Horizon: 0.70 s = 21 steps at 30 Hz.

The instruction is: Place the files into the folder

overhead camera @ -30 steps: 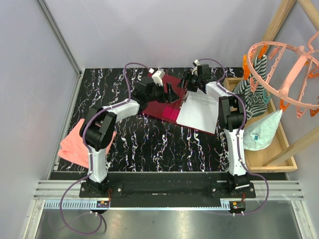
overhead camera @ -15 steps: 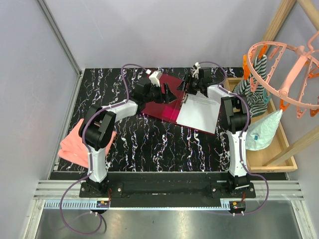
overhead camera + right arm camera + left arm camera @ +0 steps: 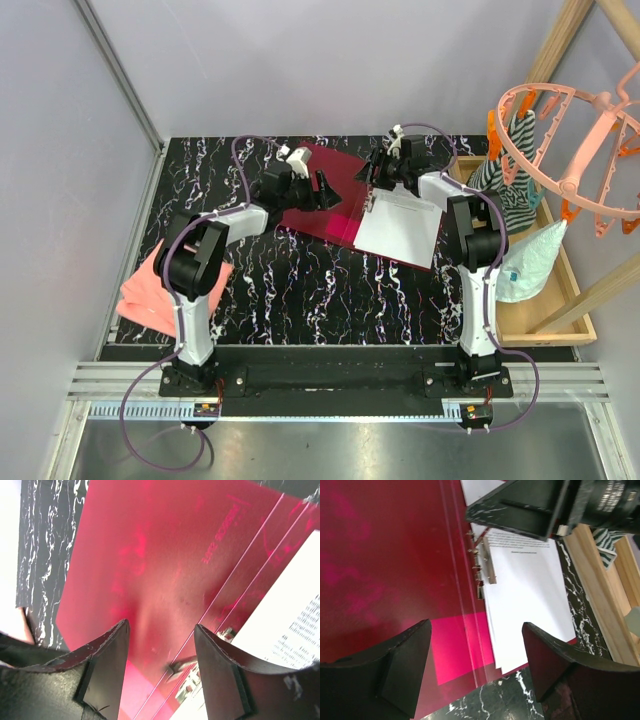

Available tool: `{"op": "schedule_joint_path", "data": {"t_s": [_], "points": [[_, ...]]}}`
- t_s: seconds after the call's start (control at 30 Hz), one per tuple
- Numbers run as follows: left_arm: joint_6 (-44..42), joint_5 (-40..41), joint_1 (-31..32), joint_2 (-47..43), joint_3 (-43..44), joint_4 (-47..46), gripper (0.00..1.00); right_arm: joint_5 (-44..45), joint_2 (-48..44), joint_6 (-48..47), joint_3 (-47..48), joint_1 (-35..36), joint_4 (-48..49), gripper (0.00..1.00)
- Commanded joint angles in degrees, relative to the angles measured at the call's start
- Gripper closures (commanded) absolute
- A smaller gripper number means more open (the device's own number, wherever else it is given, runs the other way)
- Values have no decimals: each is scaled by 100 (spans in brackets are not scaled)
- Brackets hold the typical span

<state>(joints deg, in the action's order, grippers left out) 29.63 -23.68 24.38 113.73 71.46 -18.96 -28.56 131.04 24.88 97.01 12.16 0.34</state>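
Top external view: with the left gripper [image 3: 320,187] and right gripper [image 3: 377,171] both gaping empty above the open folder [image 3: 322,212], whose right leaf carries the files [image 3: 402,226], closing its cover could snag or skew them if unclipped; beneath it black marbled worktop [image 3: 300,285], grey walls [image 3: 300,70] around.

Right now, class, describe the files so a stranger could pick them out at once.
On the far side of the black marbled table lies an open dark red folder. The files rest on its right half, beside the metal clip. They are the only white printed sheets, unlike the pink cloth at the table's left edge.
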Motion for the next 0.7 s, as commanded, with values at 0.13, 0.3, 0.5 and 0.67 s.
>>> {"op": "schedule_joint_path", "data": {"t_s": [0.13, 0.3, 0.5, 0.67], "points": [[-71, 504, -337, -886, -422, -363, 24, -72, -799, 341, -358, 251, 1, 36], [-615, 1478, -522, -1537, -695, 111, 24, 953, -1491, 831, -910, 313, -490, 25], [-818, 1727, -961, -1312, -196, 1112, 20, 1266, -2047, 2140, -1588, 295, -640, 7], [-1178, 1437, -1277, -748, 491, 2220, 21, 1124, -1934, 3039, -1642, 251, -649, 10]]}}
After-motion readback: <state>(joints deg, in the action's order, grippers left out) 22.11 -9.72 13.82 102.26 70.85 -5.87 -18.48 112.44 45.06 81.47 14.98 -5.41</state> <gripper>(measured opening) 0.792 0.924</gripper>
